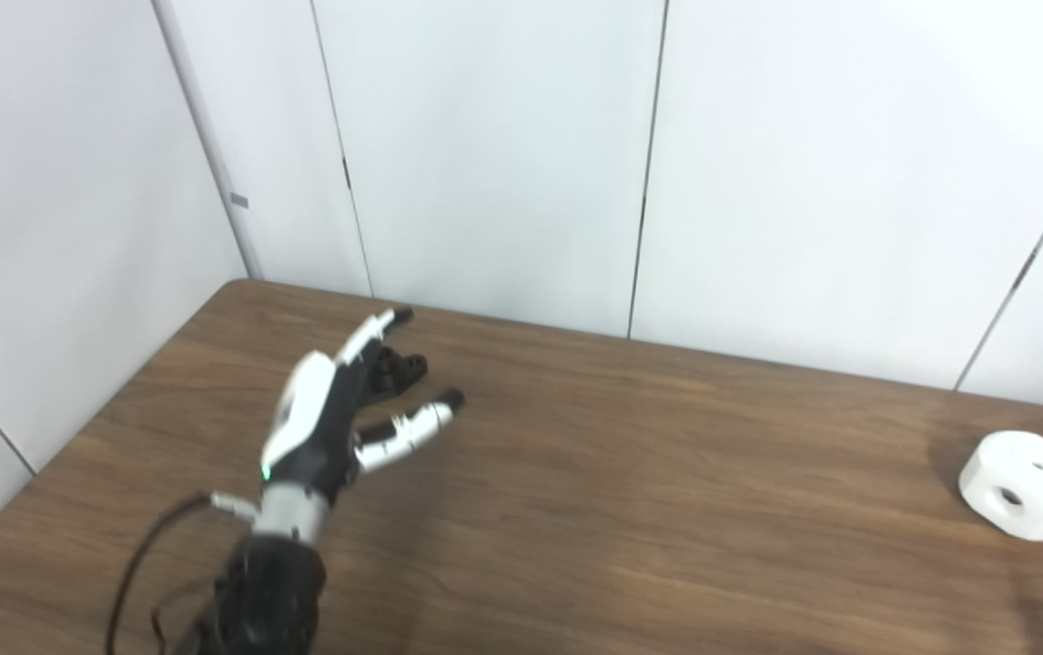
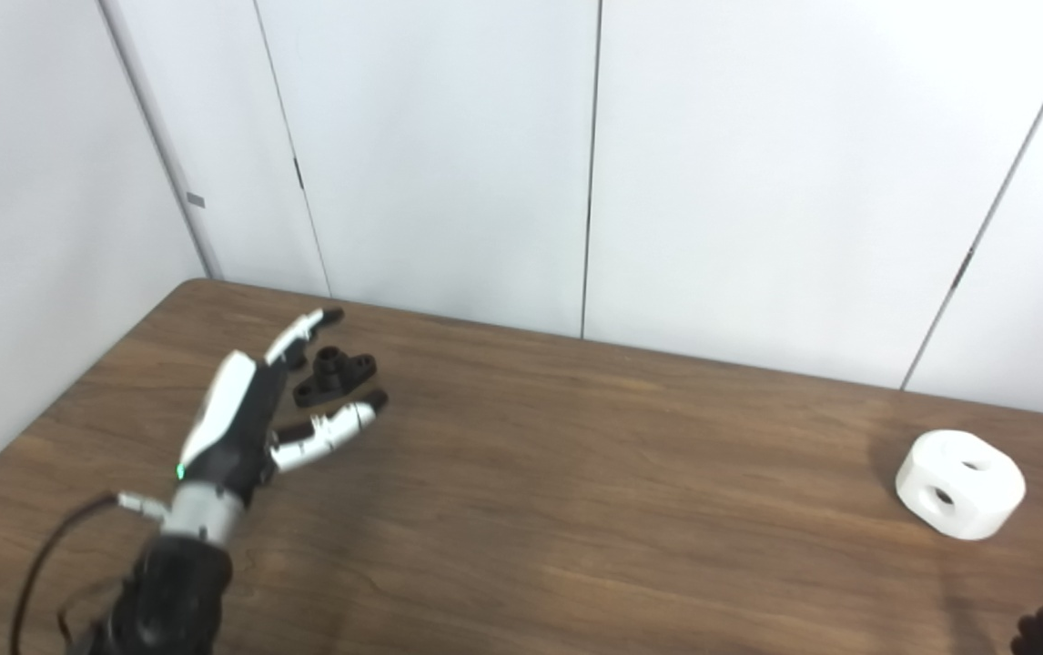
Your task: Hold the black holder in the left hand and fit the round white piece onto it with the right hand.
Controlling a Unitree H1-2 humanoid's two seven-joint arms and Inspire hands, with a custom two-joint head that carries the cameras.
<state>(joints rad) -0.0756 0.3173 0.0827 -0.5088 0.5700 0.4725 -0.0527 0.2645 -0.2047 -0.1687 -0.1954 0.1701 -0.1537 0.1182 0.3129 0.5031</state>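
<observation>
The small black holder point(image 2: 336, 374) lies on the wooden table point(image 2: 576, 509) at the back left. My left hand point(image 2: 253, 414) is open, its fingers spread on either side of the holder, not closed on it. In the left eye view the left hand point(image 1: 330, 409) partly hides the holder point(image 1: 397, 367). The round white piece point(image 2: 960, 497), a thick disc with holes, sits far right on the table, also seen as the white piece point(image 1: 1027, 485). Only dark fingertips point(image 2: 1042, 631) of my right hand show at the bottom right corner, below the white piece.
White wall panels point(image 1: 503, 155) stand behind the table and along its left side. A black cable point(image 1: 135, 564) loops from my left forearm. The table's left edge runs diagonally close to the left arm.
</observation>
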